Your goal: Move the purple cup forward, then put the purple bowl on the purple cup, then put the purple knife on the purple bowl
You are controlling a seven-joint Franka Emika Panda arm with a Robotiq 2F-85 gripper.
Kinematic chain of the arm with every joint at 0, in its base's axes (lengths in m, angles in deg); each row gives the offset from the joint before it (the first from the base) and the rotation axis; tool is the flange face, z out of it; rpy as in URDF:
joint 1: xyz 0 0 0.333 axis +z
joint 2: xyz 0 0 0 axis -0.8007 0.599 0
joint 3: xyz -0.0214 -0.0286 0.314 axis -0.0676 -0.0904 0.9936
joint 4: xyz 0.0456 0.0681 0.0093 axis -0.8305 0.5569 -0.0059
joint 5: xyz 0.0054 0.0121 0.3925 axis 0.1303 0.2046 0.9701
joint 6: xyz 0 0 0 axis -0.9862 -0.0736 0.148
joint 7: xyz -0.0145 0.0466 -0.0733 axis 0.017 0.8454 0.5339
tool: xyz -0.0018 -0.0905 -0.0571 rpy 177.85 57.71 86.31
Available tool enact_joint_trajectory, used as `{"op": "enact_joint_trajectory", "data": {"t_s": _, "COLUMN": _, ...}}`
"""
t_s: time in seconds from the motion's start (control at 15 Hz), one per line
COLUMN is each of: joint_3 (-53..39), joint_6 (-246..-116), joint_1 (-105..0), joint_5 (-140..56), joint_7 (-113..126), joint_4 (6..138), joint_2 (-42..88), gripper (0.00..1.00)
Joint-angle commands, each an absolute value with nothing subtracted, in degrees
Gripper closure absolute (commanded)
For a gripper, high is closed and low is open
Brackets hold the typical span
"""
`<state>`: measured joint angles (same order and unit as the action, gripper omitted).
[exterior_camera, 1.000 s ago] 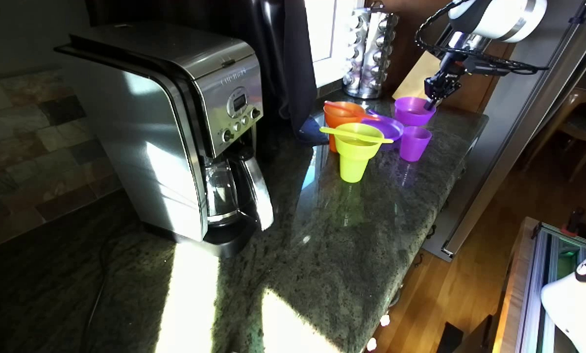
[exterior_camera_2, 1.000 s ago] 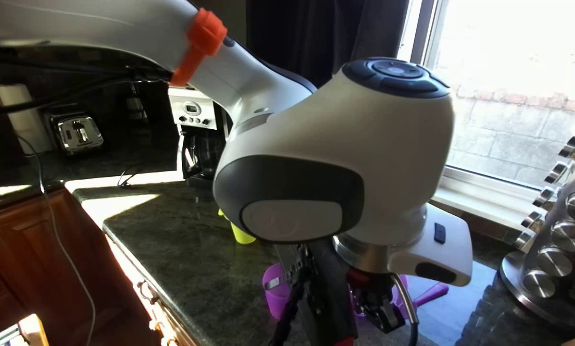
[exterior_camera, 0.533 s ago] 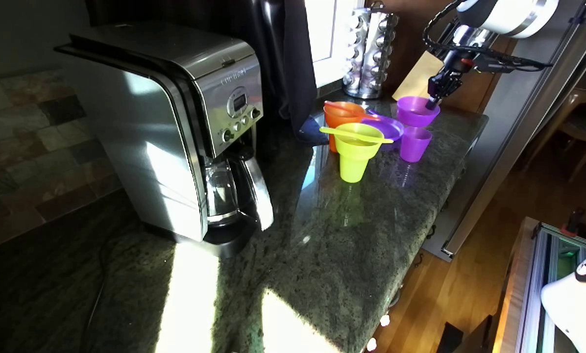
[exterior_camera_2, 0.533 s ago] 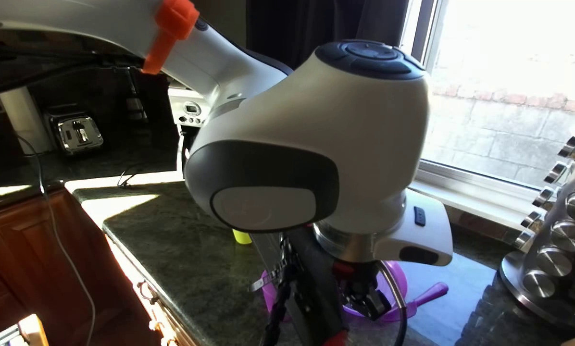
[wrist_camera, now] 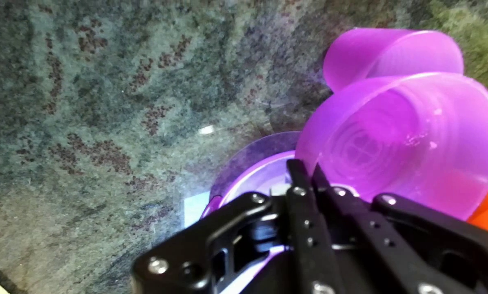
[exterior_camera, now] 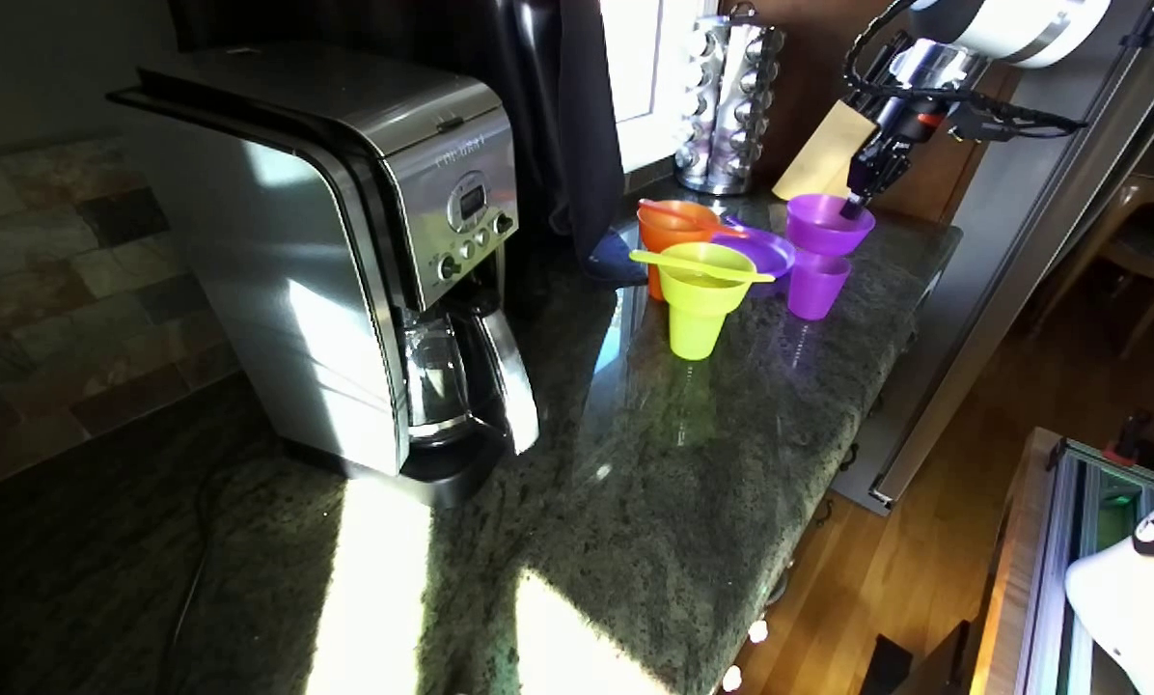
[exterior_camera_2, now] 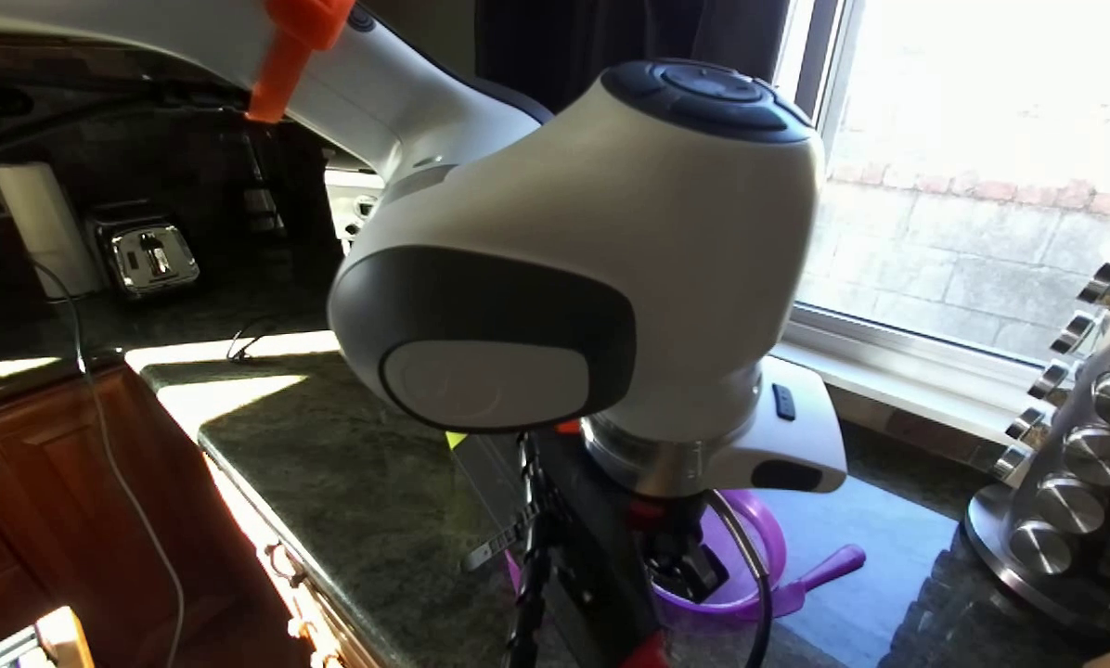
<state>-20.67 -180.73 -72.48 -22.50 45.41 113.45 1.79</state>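
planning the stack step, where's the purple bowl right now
In an exterior view the purple bowl is at upper right, shown just above the purple cup; in the wrist view it is right of centre, its rim gripped in the claw.

Purple cup (wrist_camera: 352,57) and purple bowl (wrist_camera: 399,143) at wrist view's right, black gripper (wrist_camera: 308,168) at bottom, rust-flecked grey-green counter (wrist_camera: 117,118) left.

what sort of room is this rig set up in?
Most likely a home kitchen: there's a coffee maker, a toaster and what looks like a spice rack.
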Motion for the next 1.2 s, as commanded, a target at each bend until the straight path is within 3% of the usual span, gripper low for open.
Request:
{"op": "enact_joint_trajectory", "data": {"t_s": 0.0, "joint_3": -22.41, "joint_6": -177.39, "joint_1": -71.64, "joint_5": -21.69, "joint_7": 49.48, "joint_4": 114.84, "joint_2": -0.46, "gripper": 0.99}}
{"op": "enact_joint_trajectory", "data": {"t_s": 1.13, "joint_3": -22.46, "joint_6": -175.58, "joint_1": -70.48, "joint_5": -24.26, "joint_7": 53.15, "joint_4": 116.57, "joint_2": -3.0, "gripper": 0.99}}
